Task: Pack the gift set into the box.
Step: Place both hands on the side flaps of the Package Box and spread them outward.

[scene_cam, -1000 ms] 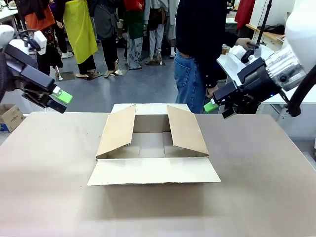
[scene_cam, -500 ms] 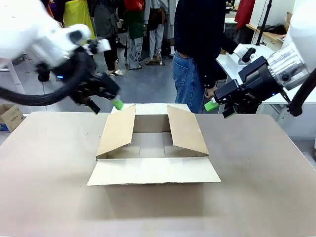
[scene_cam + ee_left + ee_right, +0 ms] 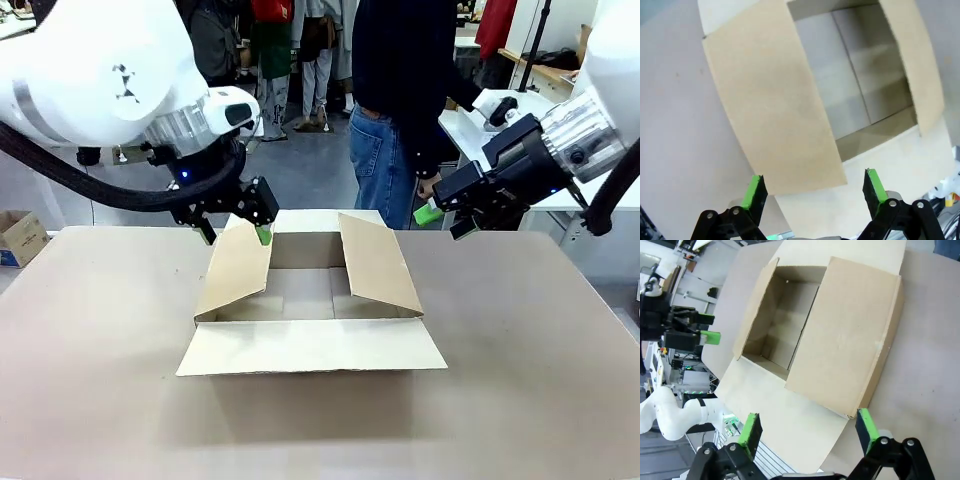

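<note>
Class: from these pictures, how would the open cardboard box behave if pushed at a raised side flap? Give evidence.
The box looks empty, so it is probably light and may slide on the smooth table. Its left flap stands half-raised on a crease, so it would likely hinge rather than bend. The flaps look flat, so the board seems stiff.
</note>
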### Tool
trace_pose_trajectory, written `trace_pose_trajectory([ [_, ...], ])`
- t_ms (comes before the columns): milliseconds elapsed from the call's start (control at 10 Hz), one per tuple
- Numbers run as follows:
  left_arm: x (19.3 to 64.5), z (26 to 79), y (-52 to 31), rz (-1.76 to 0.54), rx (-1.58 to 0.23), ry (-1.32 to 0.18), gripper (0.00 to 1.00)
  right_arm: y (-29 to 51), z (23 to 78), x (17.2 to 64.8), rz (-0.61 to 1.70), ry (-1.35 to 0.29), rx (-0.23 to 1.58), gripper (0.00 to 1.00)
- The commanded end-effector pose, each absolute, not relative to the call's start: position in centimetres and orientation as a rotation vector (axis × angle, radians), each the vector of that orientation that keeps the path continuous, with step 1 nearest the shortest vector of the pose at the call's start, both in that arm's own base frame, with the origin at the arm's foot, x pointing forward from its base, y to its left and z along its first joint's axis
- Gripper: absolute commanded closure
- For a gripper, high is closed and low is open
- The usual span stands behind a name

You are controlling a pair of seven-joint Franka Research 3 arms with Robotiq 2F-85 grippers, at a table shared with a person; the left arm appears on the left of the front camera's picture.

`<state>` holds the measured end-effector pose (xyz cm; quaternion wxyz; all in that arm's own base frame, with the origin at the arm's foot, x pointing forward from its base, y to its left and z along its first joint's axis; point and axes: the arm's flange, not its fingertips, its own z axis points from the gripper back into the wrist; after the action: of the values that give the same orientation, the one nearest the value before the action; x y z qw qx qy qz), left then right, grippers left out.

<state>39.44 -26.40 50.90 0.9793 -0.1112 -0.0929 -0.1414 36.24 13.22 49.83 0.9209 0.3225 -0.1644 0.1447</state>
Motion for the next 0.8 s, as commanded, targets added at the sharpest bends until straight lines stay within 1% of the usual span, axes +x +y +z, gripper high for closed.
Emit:
trace_pose_trajectory([
  [0,39.7,49.8,-26.6,-0.269,-0.204,-0.167,0.0,13.4,50.0,36.2,0.285,-0.331,0.661,0.0],
  [100,40.0,49.0,-28.3,-0.254,-0.149,-0.129,0.0,13.4,50.0,36.2,0.285,-0.331,0.661,0.0],
  [200,41.0,48.6,-29.8,-0.182,-0.118,-0.125,0.0,13.4,50.0,36.2,0.285,-0.331,0.661,0.0],
  [300,41.8,48.2,-31.0,-0.188,-0.078,-0.099,0.0,13.4,50.0,36.2,0.285,-0.331,0.661,0.0],
  [700,44.7,45.8,-34.5,-0.046,0.097,-0.122,0.0,13.4,50.0,36.2,0.285,-0.331,0.661,0.0],
])
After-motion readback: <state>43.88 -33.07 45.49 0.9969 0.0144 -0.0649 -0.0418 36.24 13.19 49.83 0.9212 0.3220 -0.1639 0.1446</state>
